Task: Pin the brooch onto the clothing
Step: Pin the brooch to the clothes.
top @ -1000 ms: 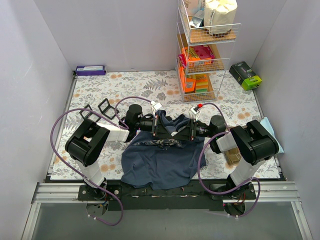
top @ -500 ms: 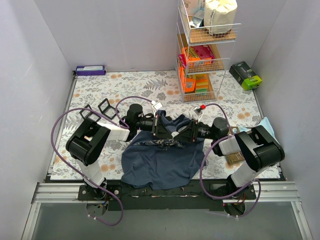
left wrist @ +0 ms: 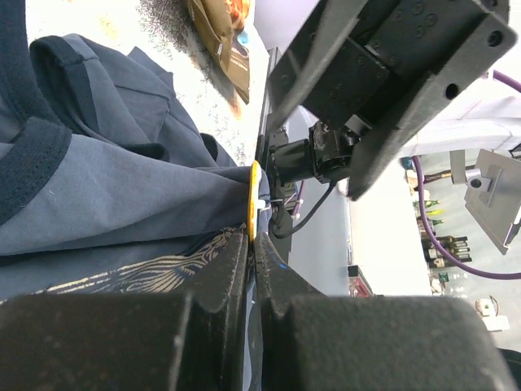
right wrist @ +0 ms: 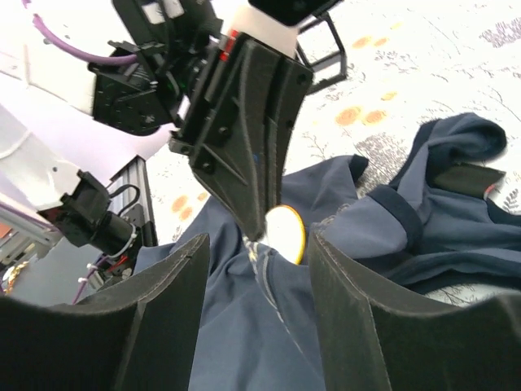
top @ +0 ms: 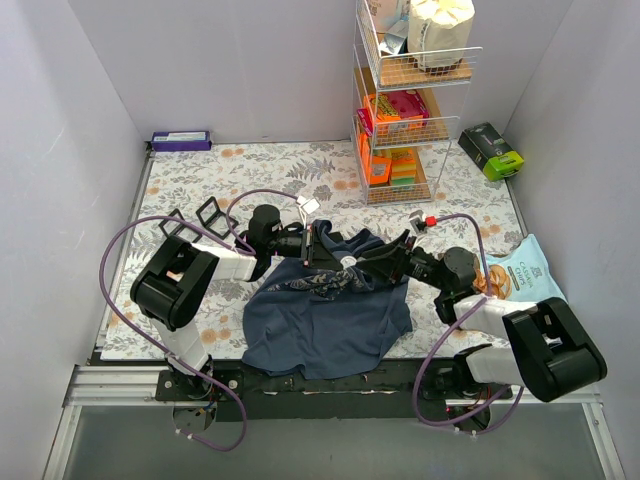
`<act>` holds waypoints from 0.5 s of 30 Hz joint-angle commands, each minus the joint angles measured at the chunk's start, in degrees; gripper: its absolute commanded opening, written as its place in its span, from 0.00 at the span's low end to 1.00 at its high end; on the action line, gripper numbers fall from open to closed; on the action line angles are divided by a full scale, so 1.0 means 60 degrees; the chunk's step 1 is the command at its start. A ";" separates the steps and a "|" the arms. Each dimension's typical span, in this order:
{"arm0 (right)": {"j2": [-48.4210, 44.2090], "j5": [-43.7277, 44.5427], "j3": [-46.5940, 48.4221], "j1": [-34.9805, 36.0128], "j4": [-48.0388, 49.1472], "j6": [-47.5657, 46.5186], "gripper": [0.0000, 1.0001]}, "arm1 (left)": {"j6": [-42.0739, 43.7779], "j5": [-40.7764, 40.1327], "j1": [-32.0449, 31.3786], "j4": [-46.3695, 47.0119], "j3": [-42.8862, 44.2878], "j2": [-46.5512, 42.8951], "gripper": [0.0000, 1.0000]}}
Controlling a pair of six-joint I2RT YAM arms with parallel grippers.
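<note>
The navy tank top [top: 320, 320] lies crumpled on the floral mat between the arms, and its pale print shows in the left wrist view [left wrist: 122, 273]. The brooch [right wrist: 286, 234] is a white disc with a yellow rim; only that rim shows edge-on in the left wrist view [left wrist: 253, 199]. My left gripper [top: 328, 256] is shut on the brooch's edge against a raised fold of the top [right wrist: 244, 326]. My right gripper [right wrist: 256, 244] is open, its fingers on either side of the brooch and apart from it. It faces the left gripper from the right [top: 388, 262].
A wire shelf rack [top: 405, 100] with packets stands at the back right, with a green box [top: 492, 150] beside it. A purple box [top: 181, 140] lies at the back left. Two black frames [top: 195, 220] stand near the left arm. A snack bag [top: 520, 275] lies by the right arm.
The right arm has swung out to the right and its gripper has drawn back a little from the left gripper. The left arm and the top have hardly moved.
</note>
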 commanded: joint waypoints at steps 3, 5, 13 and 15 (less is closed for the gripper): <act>0.0731 0.0311 0.0116 0.0051 0.0238 -0.0226 0.60 | -0.0038 -0.0039 0.0023 0.0438 0.0003 -0.0279 0.00; 0.0893 0.0180 0.0102 0.0037 0.0590 -0.0109 0.63 | 0.0022 -0.0185 0.0008 0.0277 0.0003 -0.0410 0.00; 0.1362 -0.0114 -0.0030 0.0051 0.2113 0.0770 0.53 | 0.0212 -0.0347 -0.0284 0.0145 -0.0099 -0.0425 0.00; 0.1522 -0.0158 -0.0016 0.0051 0.2231 0.0829 0.51 | 0.0227 -0.0347 -0.0285 0.0159 -0.0114 -0.0440 0.00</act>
